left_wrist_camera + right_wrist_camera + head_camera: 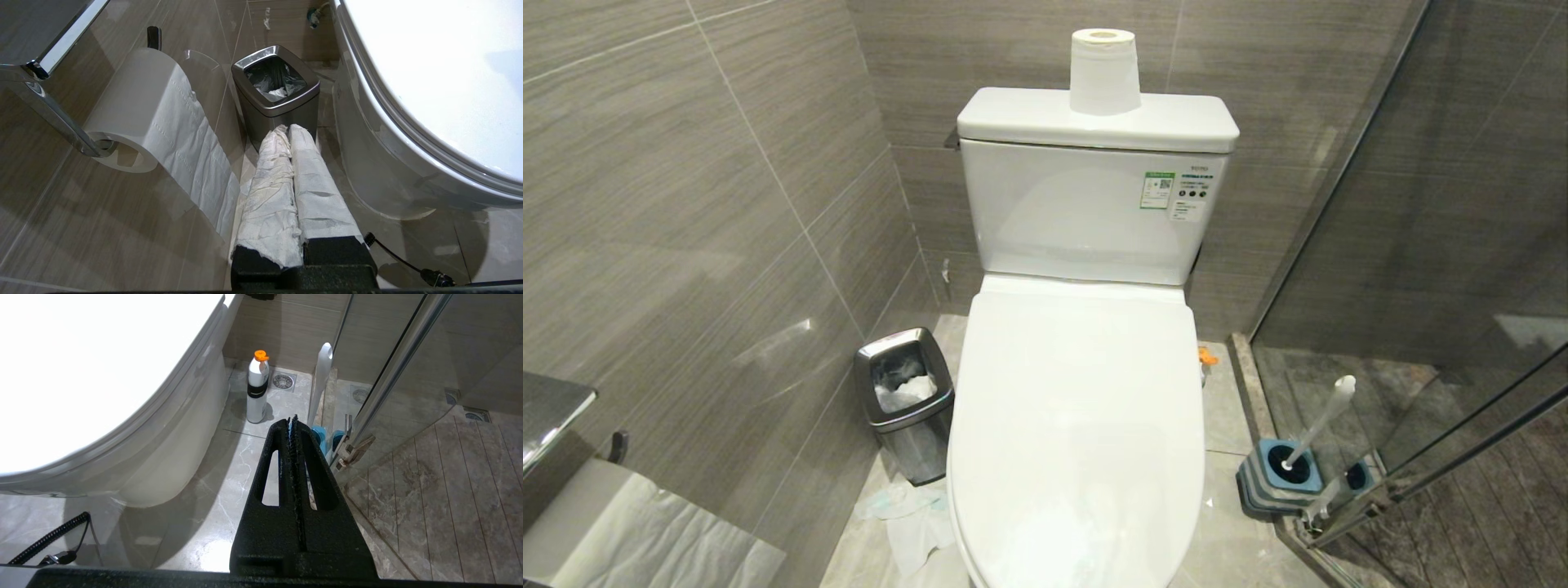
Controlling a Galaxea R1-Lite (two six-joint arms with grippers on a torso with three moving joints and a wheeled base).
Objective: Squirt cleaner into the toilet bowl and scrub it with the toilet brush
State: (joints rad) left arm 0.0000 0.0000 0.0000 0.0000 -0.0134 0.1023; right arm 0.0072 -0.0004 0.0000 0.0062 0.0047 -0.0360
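Observation:
The toilet bowl (1078, 425) stands in the middle with its white lid down, so its inside is hidden. The toilet brush (1323, 420) leans in its blue-topped holder (1278, 478) on the floor at the right, by the glass door. A white bottle with an orange cap (257, 392), seemingly the cleaner, stands on the floor beside the bowl. My left gripper (288, 128), wrapped in white paper, hangs shut and empty left of the bowl (380, 163). My right gripper (292, 418) is shut and empty, right of the bowl and short of the brush (320, 379). Neither arm shows in the head view.
A steel waste bin (905, 400) stands left of the toilet, with loose paper (907, 523) on the floor before it. A paper roll (1103, 72) sits on the tank (1086, 212). A wall-mounted roll (151, 110) hangs at the left. A glass shower door (1421, 286) closes the right side.

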